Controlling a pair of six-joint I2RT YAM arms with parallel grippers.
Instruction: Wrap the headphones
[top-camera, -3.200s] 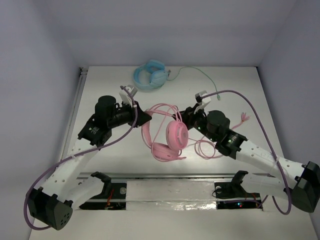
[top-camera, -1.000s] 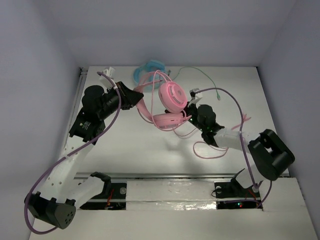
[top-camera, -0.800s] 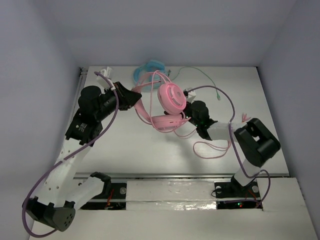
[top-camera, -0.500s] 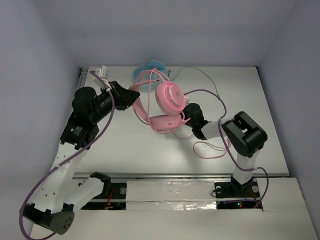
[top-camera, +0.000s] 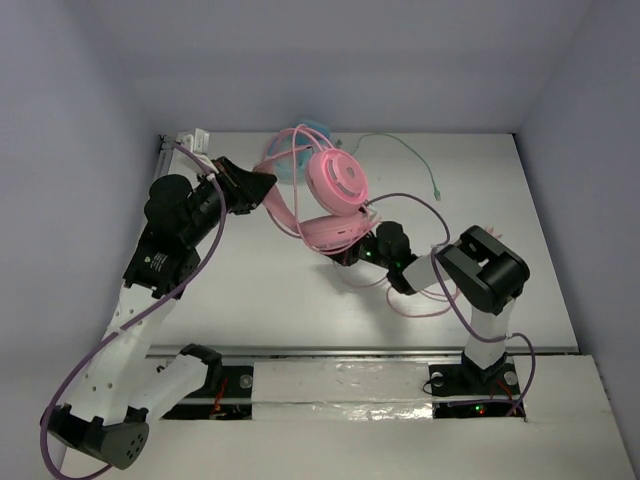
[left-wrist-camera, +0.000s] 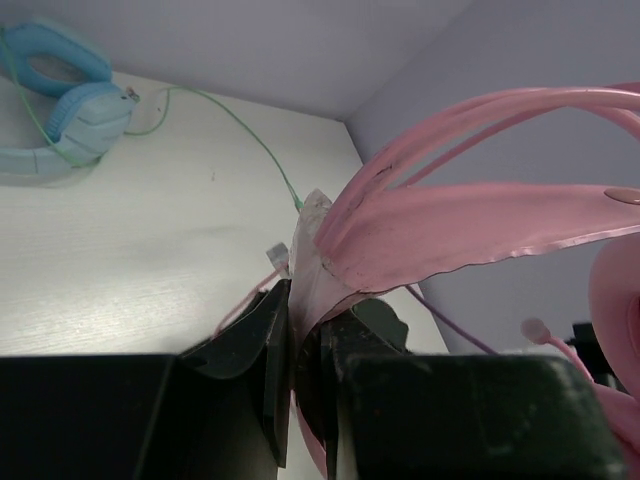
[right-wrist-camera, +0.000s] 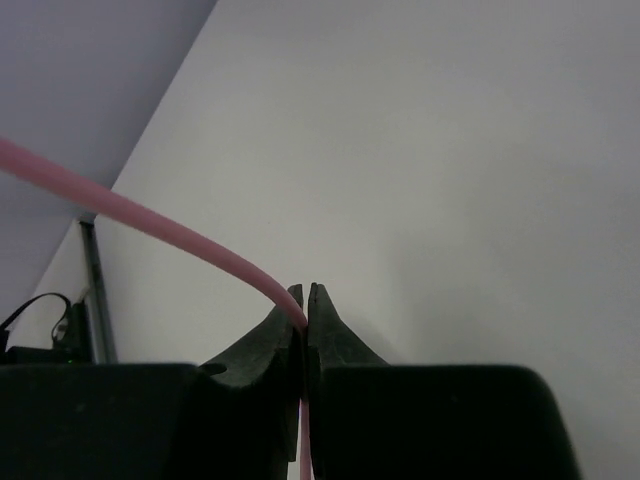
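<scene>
The right fingers (right-wrist-camera: 262, 348) are pressed together, and the thin pink cable (right-wrist-camera: 150, 222) is pinched right between their tips, low over the tabletop (right-wrist-camera: 420, 150). Over on the other side, the left fingers (left-wrist-camera: 272, 350) are clamped on the headband (left-wrist-camera: 450, 235) of the pink headphones (top-camera: 335, 182). The headphones are held up above the far middle of the tabletop. One round ear cup (top-camera: 338, 178) is turned toward the overhead camera, and the other cup (top-camera: 330, 232) is hung just below it, close beside the right fingers. Loose cable loops are seen lying on the tabletop by the right arm (top-camera: 485, 275). Behind, the light blue headphones (left-wrist-camera: 70, 105) are laid at the far edge, their green cable (left-wrist-camera: 240, 125) trailed off to the right.
</scene>
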